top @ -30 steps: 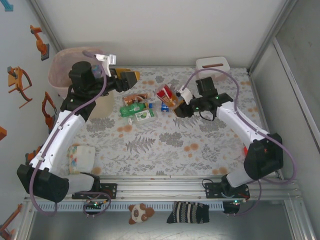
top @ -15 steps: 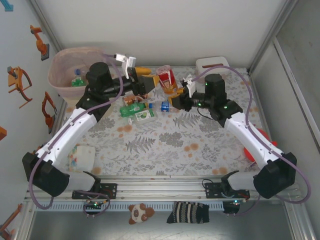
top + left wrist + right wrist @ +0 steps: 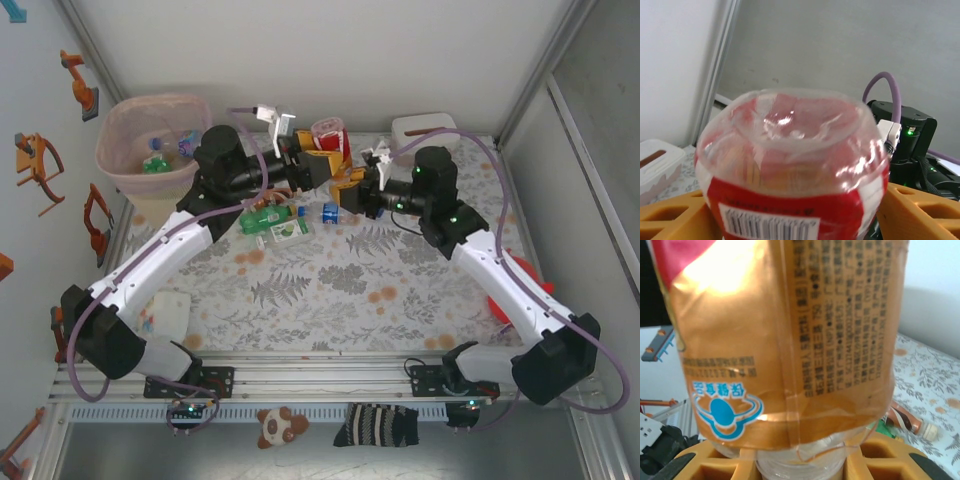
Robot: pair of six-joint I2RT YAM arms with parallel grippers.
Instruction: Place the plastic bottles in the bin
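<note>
Mid-table lie loose bottles (image 3: 275, 222). Beyond them, the right gripper (image 3: 352, 188) clamps a red-labelled bottle (image 3: 330, 135), roughly upright, base up. The left gripper (image 3: 318, 165), nearer the bin (image 3: 125, 180), brackets it from nine o'clock; whether it grips is unclear. The bin stands farthest, at ten o'clock.

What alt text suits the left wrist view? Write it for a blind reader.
A clear red-labelled bottle, base toward the camera, sits between the orange fingers of the left gripper. Behind are the right arm's black wrist, a purple cable, a white box and a grey wall.
</note>
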